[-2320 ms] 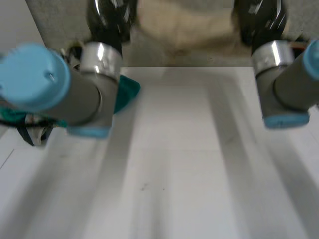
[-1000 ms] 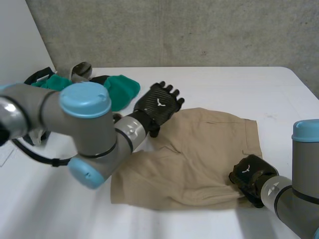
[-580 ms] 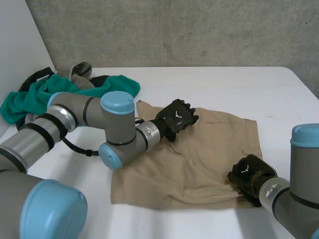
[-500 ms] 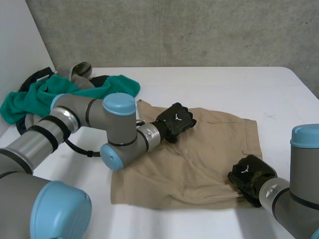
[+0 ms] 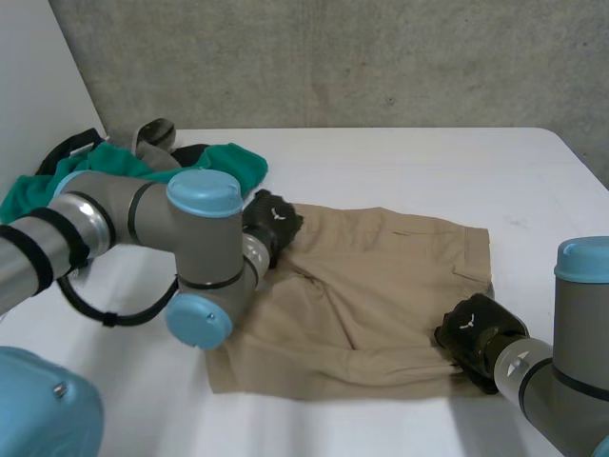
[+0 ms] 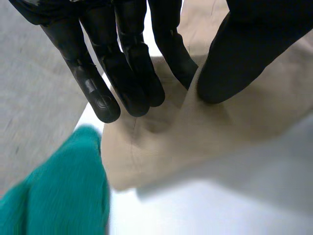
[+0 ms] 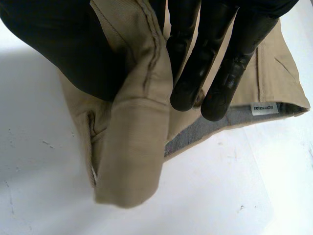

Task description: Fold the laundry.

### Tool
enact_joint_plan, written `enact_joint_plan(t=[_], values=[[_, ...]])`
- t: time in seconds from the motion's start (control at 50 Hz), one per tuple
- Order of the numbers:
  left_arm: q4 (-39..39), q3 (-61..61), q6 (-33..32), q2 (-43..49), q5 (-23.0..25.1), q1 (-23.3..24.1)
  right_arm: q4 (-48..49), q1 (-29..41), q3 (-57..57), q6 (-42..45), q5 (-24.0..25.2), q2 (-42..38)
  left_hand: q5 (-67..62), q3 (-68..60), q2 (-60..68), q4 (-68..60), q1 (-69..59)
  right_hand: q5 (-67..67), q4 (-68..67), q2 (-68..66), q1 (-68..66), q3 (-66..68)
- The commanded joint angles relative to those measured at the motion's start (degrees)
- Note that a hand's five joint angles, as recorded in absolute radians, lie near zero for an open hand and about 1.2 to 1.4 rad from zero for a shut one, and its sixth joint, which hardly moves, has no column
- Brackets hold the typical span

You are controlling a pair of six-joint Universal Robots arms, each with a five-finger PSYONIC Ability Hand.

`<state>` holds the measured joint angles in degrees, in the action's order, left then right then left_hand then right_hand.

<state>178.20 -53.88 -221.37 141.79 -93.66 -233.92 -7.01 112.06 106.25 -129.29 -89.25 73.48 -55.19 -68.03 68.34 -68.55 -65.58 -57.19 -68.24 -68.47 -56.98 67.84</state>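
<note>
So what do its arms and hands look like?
The left arm and right arm are thick grey tubes with light-blue caps at the joints and a silver ring at the wrist. The left hand and right hand are black, each with a small white mark on its back.

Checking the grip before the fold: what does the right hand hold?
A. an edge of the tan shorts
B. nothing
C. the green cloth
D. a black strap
A: in the right wrist view the right hand pinches a rolled edge of the tan shorts between thumb and fingers.
</note>
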Motion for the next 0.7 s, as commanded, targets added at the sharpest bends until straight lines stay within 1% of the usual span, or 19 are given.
enact_joint_plan(t=[0.02, 0.12, 0.16, 0.22, 0.3, 0.32, 0.38, 0.4, 0.5, 0.56, 0.62, 0.7], values=[[0.04, -6.67, 1.11, -3.36, -6.27, 2.58, -0.02, 0.0, 0.01, -0.08, 0.04, 0.0, 19.5, 22.35, -22.65, 22.86, 19.89, -12.81, -11.76, -11.53, -23.02, 12.16], [0.57, -7.12, 1.38, -5.64, -5.83, 2.94, -0.02, 0.0, 0.01, -0.08, -0.04, 0.0, 35.1, 37.95, -38.25, 38.46, 35.49, -12.81, -11.76, -11.53, -23.02, 12.16], [1.09, -7.21, 1.55, -7.14, -5.65, 2.77, 0.07, 0.0, 0.01, -0.08, -0.04, 0.0, 36.63, 39.48, -39.79, 40.0, 37.03, -12.81, -11.76, -11.53, -23.02, 12.16], [3.46, -7.21, 1.73, -8.81, -5.3, 2.41, 0.07, 0.0, 0.01, 0.0, -0.04, 0.0, 36.8, 39.65, -39.95, 40.16, 37.19, -12.81, -11.76, -11.53, -23.02, 12.16], [6.1, -7.21, 1.55, -9.25, -2.32, 2.06, 0.07, 0.0, 0.01, 0.0, -0.04, 0.0, 36.8, 39.65, -39.96, 40.17, 37.2, -12.81, -11.76, -11.53, -23.02, 12.16], [6.54, -7.03, 1.46, -9.16, -0.49, 1.8, 0.07, 0.0, 0.01, -0.08, -0.04, 0.0, 36.97, 39.82, -40.12, 40.33, 37.36, -12.81, -11.76, -11.53, -23.02, 12.16], [6.81, -6.42, 1.46, -8.46, 2.77, 0.66, 0.07, 0.0, 0.1, 0.0, -0.04, 0.0, 36.97, 39.82, -40.12, 40.33, 37.36, -12.81, -11.76, -11.53, -23.02, 12.16], [6.9, -6.07, 1.46, -7.94, 4.96, 0.05, 0.07, 0.0, 0.1, -0.08, -0.04, 0.0, 36.97, 39.82, -40.12, 40.33, 37.36, -12.81, -11.76, -11.53, -23.02, 12.16], [7.16, -2.82, 1.38, -3.2, 10.25, -0.75, 0.07, 0.0, 0.19, -0.08, -0.04, -0.09, 36.64, 39.49, -39.79, 40.0, 37.03, -12.81, -11.76, -11.53, -23.02, 12.16], [7.07, 0.16, 1.29, 0.4, 11.83, -1.28, 0.07, 0.0, 0.36, -0.08, -0.04, -0.09, 36.13, 38.98, -39.29, 39.5, 36.53, -12.81, -11.76, -11.53, -23.02, 12.16], [6.55, 2.37, 1.11, 2.78, 12.19, -1.45, 0.24, 0.0, 0.36, -0.08, -0.04, -0.09, 34.63, 37.48, -37.78, 37.99, 35.02, -12.81, -11.76, -11.53, -23.02, 12.16], [5.23, 4.13, 1.11, 4.63, 12.19, -1.98, 0.42, -0.09, 0.45, -0.08, -0.04, -0.09, 23.22, 26.07, -26.37, 26.58, 23.61, -12.81, -11.76, -11.53, -23.02, 12.16]])
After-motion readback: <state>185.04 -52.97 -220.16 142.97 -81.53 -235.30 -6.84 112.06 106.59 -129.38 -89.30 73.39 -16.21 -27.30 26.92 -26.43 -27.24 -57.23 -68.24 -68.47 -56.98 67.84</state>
